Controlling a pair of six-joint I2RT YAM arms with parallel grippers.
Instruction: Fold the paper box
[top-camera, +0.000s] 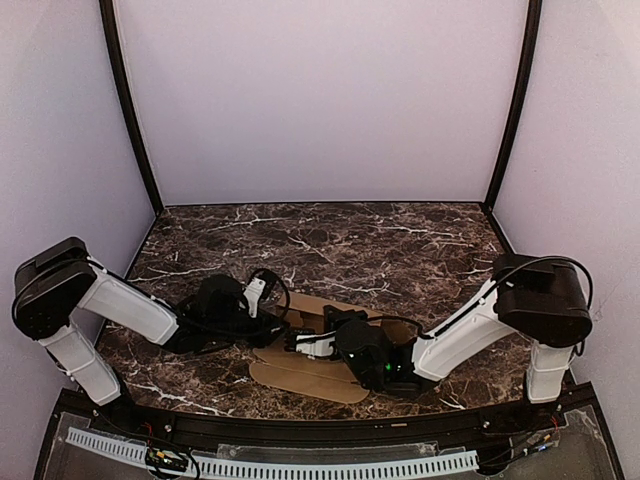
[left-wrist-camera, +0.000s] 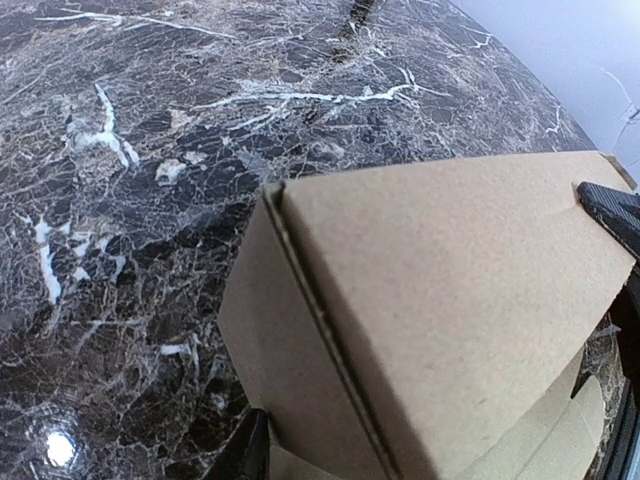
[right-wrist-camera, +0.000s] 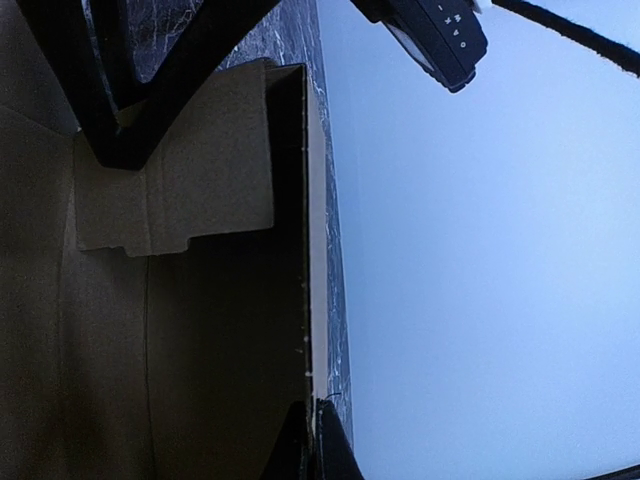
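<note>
The paper box (top-camera: 300, 380) is tan cardboard, partly flat on the marble table near the front middle. In the left wrist view a box panel (left-wrist-camera: 450, 280) is raised, with a side flap bent down. My left gripper (top-camera: 283, 328) is at the box's left end. One fingertip (left-wrist-camera: 250, 452) presses the flap's outer face and the other is hidden behind the cardboard. The right wrist view shows one of its fingers on a small tab (right-wrist-camera: 200, 180). My right gripper (top-camera: 312, 343) is shut on the edge of an upright wall (right-wrist-camera: 290, 250), pinching it at the top.
The dark marble table (top-camera: 400, 250) stretches behind the box. Lavender walls and black corner posts (top-camera: 130, 110) close in the back and sides. A black rail (top-camera: 330, 430) runs along the near edge. Part of the left arm's wrist (right-wrist-camera: 440, 40) hangs above the box.
</note>
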